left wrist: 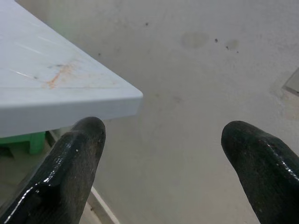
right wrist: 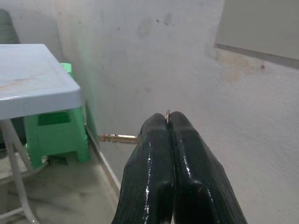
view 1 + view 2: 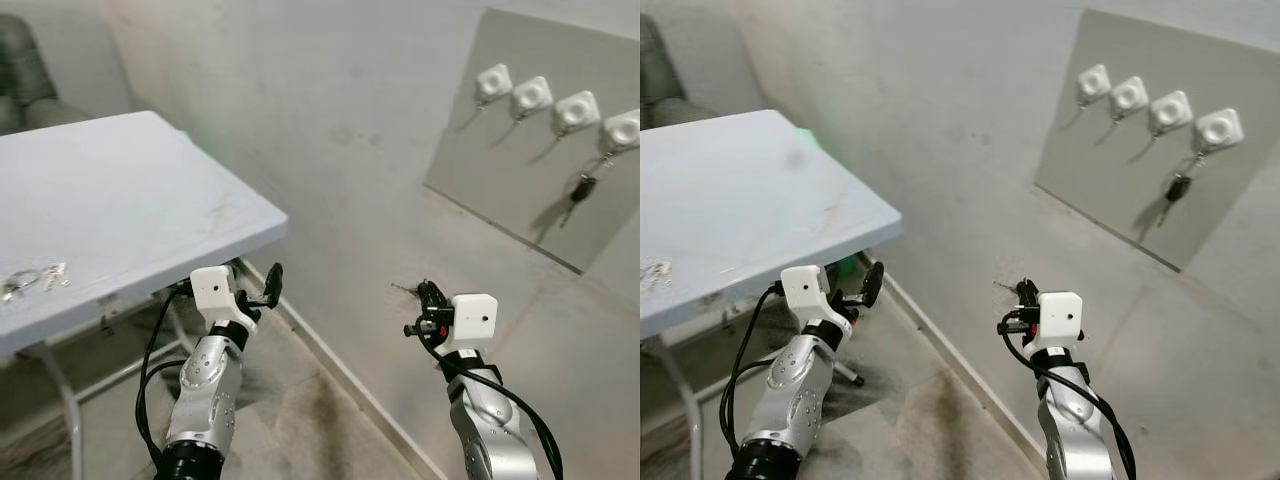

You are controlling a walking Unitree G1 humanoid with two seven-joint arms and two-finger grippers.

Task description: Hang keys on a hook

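My right gripper [image 3: 427, 292] is shut on a small brass key [image 2: 117, 137], whose ring peeks out between the fingertips and whose blade sticks out sideways. It hovers low in front of the wall, below and left of a grey board [image 3: 520, 190] carrying several white hooks [image 3: 531, 96]. The rightmost hook [image 3: 622, 130] holds a dark key fob [image 3: 582, 188]. More keys [image 3: 35, 278] lie on the white table [image 3: 140, 200] at the left. My left gripper [image 3: 264, 284] is open and holds nothing, beside the table's corner [image 1: 135, 98].
A green plastic stool [image 2: 56, 130] stands under the table by the wall. The table's metal legs [image 3: 65, 410] stand at the lower left. A dark chair [image 3: 25, 70] sits behind the table. The wall's skirting [image 3: 340, 370] runs along the floor between my arms.
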